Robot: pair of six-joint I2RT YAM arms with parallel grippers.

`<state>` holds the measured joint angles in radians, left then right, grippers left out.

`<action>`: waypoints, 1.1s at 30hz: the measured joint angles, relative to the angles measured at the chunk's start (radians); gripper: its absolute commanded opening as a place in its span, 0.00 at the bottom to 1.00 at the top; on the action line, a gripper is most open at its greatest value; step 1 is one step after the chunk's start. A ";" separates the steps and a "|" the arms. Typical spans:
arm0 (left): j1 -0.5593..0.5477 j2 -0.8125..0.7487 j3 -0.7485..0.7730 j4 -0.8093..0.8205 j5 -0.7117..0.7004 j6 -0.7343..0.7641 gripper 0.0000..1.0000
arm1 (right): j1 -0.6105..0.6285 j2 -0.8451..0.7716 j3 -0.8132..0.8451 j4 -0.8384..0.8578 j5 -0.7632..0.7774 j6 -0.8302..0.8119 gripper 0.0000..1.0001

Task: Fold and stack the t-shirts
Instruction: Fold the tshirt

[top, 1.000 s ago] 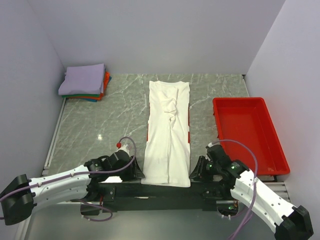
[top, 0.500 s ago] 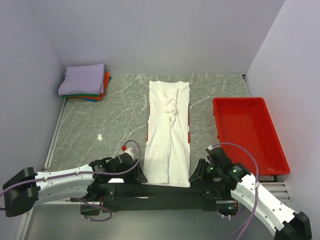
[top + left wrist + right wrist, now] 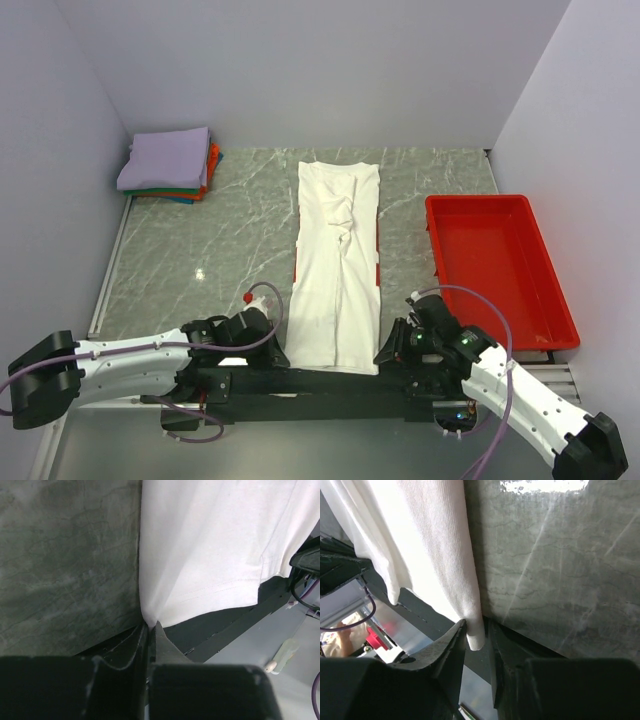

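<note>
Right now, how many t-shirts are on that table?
5: a white t-shirt laid lengthwise mid-table, and a far-left pile: lavender tee on top, orange, green and blue edges beneath. More may hide inside.

White t-shirt (image 3: 337,270) lies as a long strip down the middle of the tabletop (image 3: 220,260), leaving an open marble lane either side. Left lane is wide, blocked only by the folded tee stack (image 3: 168,165) in the far-left corner by the walls. Right lane is narrow, with the red tray (image 3: 495,262) near the shirt and filling the right side. Near edge is tight: left end effector (image 3: 277,351) pinches a hem corner, right end effector (image 3: 384,353) is still partly open at the other, black base rail (image 3: 310,380) just behind.
</note>
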<state>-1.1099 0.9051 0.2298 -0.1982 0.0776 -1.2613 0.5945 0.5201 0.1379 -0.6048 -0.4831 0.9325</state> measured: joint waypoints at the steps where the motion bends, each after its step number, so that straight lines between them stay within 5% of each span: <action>1: -0.001 0.000 0.000 0.001 -0.001 0.000 0.01 | 0.001 0.000 0.000 -0.001 0.001 0.000 0.31; 8: -0.018 -0.018 0.000 -0.005 -0.014 -0.001 0.01 | 0.006 -0.043 0.022 -0.064 0.020 -0.006 0.43; 18: -0.033 -0.026 0.000 -0.009 -0.015 -0.007 0.01 | 0.087 -0.059 0.034 -0.095 0.044 0.017 0.43; 24: -0.041 -0.031 0.000 -0.011 -0.016 -0.008 0.01 | 0.154 -0.021 0.026 -0.058 0.068 0.064 0.19; 33: -0.045 -0.060 0.032 -0.080 -0.031 0.005 0.01 | 0.161 -0.010 0.055 -0.077 0.119 0.082 0.00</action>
<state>-1.1545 0.8455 0.2619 -0.2787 0.0463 -1.2568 0.7551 0.5106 0.1932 -0.6815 -0.3637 1.0145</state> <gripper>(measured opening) 0.025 0.020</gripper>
